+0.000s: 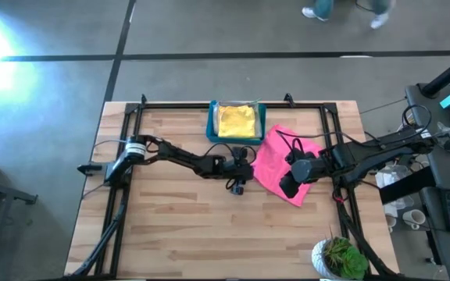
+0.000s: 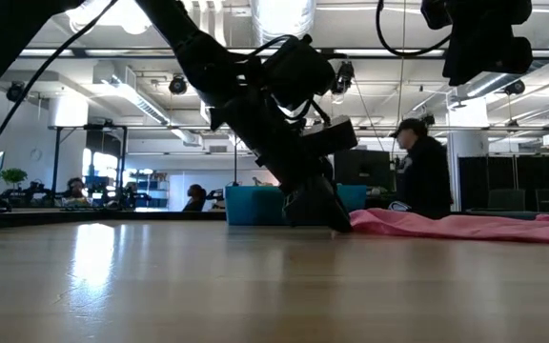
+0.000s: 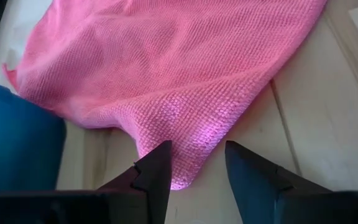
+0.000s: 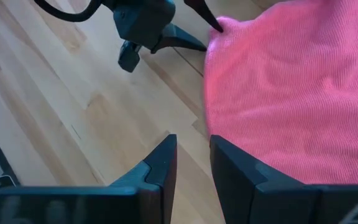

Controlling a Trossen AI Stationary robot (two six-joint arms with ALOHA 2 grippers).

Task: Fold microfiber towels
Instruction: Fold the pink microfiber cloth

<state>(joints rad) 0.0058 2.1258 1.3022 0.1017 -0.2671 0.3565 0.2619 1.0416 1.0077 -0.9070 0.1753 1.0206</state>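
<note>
1. The pale wooden plank table (image 1: 186,226) carries everything; a blue rectangular plastic bin (image 1: 212,125) stands at its far edge with a folded yellow microfiber towel (image 1: 237,121) inside.
2. The pink square microfiber towel (image 1: 276,156) lies spread and somewhat rumpled on the table just beside the bin, towards the right arm's side.
3. The step in hand looks like taking hold of the pink towel's edge to start a fold. To do it well, I judge each gripper should pinch only the top layer at a corner, both lifting together so the cloth stays taut and the edges meet squarely.
4. The left gripper (image 3: 197,165) reaches low across the table, tilted steeply down, its fingers parted with the towel's near corner lying between them; nothing is clamped yet.
5. The right gripper (image 4: 194,158) hovers above the towel's side edge, fingers narrowly parted and empty, its arm coming in from the right.
</note>
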